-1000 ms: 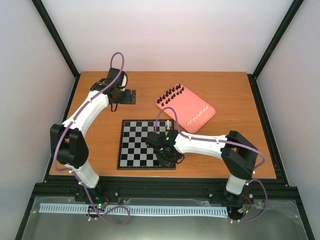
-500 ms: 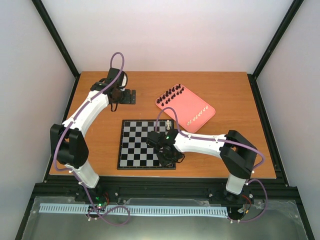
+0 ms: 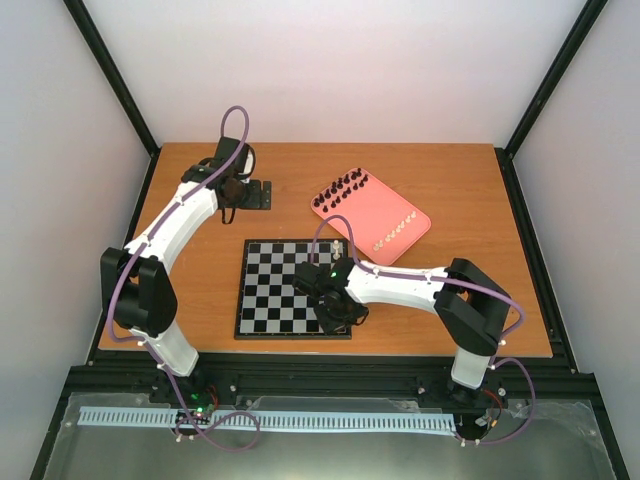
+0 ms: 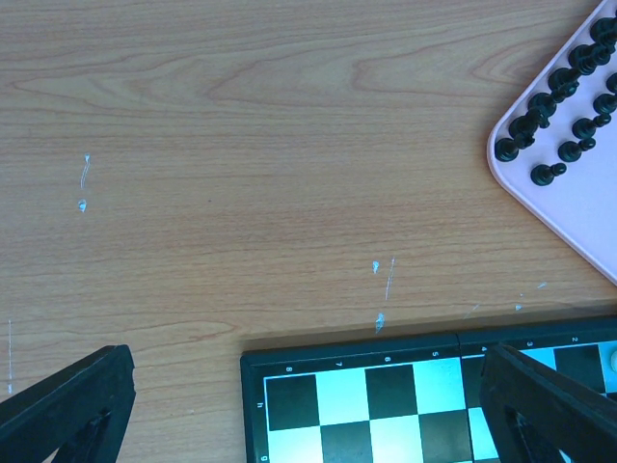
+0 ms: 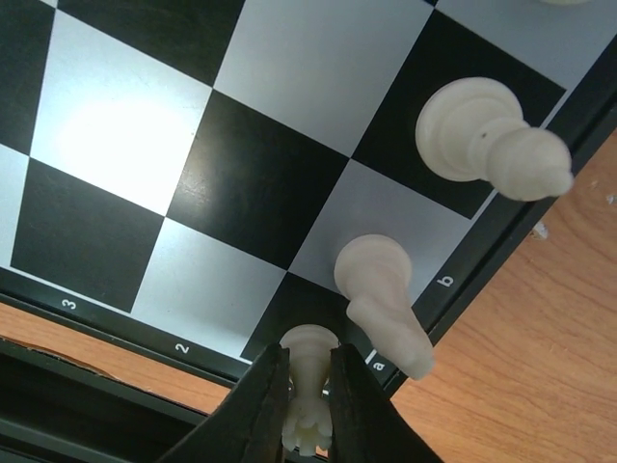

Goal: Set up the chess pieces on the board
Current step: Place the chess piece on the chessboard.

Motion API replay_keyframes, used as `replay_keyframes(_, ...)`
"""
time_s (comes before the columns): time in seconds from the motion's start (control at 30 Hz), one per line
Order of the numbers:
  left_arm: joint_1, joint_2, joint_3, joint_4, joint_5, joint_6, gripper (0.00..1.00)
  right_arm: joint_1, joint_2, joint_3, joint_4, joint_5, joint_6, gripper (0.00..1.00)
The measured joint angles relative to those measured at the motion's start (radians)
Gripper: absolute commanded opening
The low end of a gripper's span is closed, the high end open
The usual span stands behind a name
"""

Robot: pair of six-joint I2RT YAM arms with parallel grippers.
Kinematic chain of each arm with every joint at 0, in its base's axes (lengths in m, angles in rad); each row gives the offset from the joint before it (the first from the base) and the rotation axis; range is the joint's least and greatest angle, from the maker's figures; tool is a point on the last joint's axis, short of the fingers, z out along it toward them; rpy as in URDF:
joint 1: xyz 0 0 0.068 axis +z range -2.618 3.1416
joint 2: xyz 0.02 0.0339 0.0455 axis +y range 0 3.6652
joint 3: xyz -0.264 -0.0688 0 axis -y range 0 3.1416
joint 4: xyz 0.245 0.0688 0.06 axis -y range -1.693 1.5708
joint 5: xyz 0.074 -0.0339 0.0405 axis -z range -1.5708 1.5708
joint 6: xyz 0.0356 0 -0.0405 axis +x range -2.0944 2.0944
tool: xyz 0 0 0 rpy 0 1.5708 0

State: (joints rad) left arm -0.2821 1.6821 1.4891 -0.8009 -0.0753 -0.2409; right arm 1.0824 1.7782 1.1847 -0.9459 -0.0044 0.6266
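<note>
While the right gripper (image 5: 307,365) is clenching a cream-white rook (image 5: 308,391) at the board's (image 3: 262,300) corner square, lettered a, we are listing: a white knight (image 5: 378,294) standing on the next square at 1 o'clock of it; a white bishop (image 5: 487,140) one square further at 1 o'clock. The left gripper (image 4: 308,415) is hanging released, fingers wide apart, above the table (image 4: 241,145) at the board's 11 o'clock. The pink tray (image 3: 388,205), at the board's 1 o'clock, is carrying black pieces (image 3: 340,187) and white pieces (image 3: 396,232).

We see a black-and-silver checked board (image 3: 265,290). At two o'clock, a pink tray (image 3: 375,208) carries black pieces (image 3: 340,187) and cream pieces (image 3: 395,232).
</note>
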Motion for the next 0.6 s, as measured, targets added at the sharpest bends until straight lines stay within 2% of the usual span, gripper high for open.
replay_keyframes(0.07, 0.0, 0.0, 0.0, 0.0, 0.0, 0.0, 1.0, -0.001, 0.001, 0.0, 0.0, 0.0, -0.003, 0.24)
replay_keyframes(0.13, 0.0, 0.0, 0.0, 0.0, 0.0, 0.0, 1.0, -0.002, 0.004, 0.0, 0.001, 0.0, -0.008, 0.34)
replay_keyframes(0.2, 0.0, 0.0, 0.0, 0.0, 0.0, 0.0, 1.0, -0.002, 0.006, 0.0, 0.0, -0.001, -0.013, 0.39)
replay_keyframes(0.6, 0.0, 0.0, 0.0, 0.0, 0.0, 0.0, 1.0, -0.002, -0.027, 0.027, -0.034, -0.007, -0.055, 0.58)
